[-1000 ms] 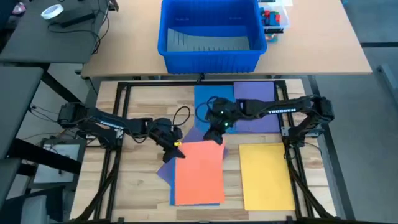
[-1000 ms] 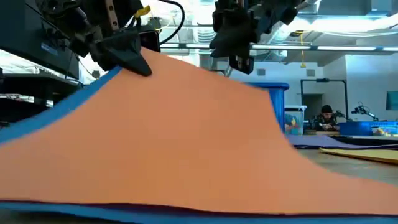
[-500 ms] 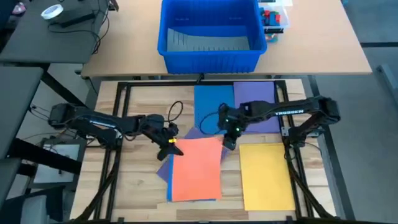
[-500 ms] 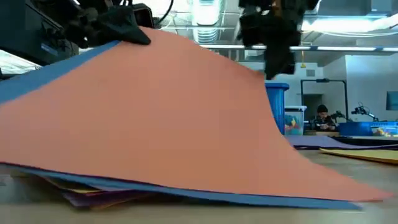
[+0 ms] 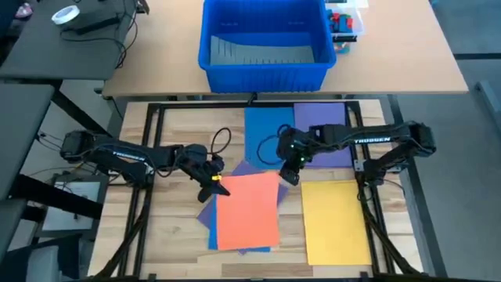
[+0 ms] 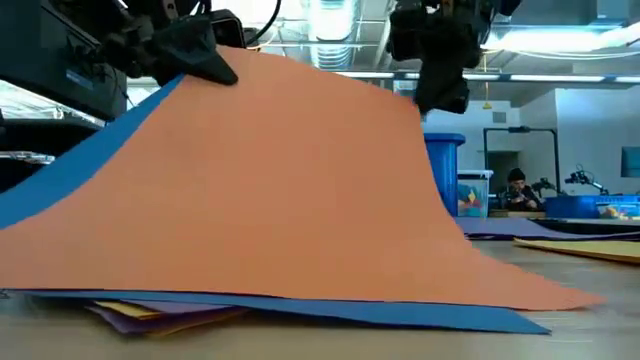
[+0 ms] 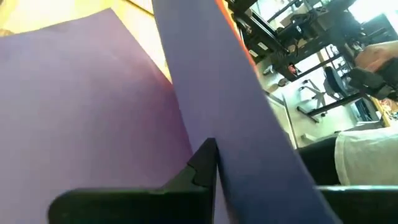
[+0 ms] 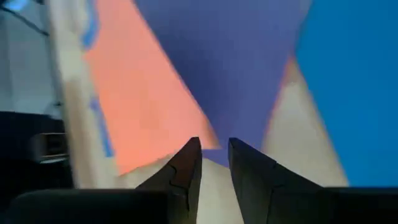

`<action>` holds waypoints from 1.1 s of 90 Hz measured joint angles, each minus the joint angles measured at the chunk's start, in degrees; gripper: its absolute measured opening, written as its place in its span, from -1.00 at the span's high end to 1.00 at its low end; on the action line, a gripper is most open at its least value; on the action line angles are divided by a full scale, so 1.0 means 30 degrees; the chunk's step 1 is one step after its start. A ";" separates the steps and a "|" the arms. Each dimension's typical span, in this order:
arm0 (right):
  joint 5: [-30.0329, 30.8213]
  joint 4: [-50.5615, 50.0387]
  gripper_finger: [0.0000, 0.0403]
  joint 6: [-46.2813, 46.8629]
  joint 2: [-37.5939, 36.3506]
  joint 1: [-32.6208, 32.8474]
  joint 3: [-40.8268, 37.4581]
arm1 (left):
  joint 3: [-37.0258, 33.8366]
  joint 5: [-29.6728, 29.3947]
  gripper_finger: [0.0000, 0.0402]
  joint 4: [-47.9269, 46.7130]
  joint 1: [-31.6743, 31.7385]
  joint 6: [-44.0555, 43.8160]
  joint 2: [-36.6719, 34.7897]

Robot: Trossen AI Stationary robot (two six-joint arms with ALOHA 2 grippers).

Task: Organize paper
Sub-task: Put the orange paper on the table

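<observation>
High view: we see our left gripper [image 5: 218,182] pinching a corner of the thin, flat orange paper sheet [image 5: 246,210], bending it; our right gripper [image 5: 290,174] hangs narrowly open.

Bright, even overhead lighting, soft shadows only. Ceiling strip lights [image 6: 335,22] blown out in the low view, with glare off the far windows. Orange sheet [image 6: 300,190] up close there, soft and a bit out of focus. Right wrist view smeared with motion blur; left wrist view blurry too, overexposed toward the room.
</observation>
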 joint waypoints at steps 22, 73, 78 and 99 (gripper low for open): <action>-0.0401 0.0454 0.21 -0.1079 -0.0054 -0.0183 0.0000 | 0.0000 0.0005 1.00 -0.0029 0.0000 0.0012 0.0000; -0.0642 0.2436 0.24 0.0453 -0.0131 0.2969 0.0364 | -0.0007 -0.0456 1.00 -0.1992 0.0007 0.0442 0.0007; -0.0479 0.2749 0.25 0.0409 -0.0021 0.3391 0.0364 | -0.0007 -0.0517 1.00 -0.1750 0.0082 0.0442 0.0007; 0.2381 0.1379 0.28 0.0606 0.0253 0.3519 0.0357 | -0.0007 -0.0575 1.00 -0.1603 0.0226 0.0808 0.0007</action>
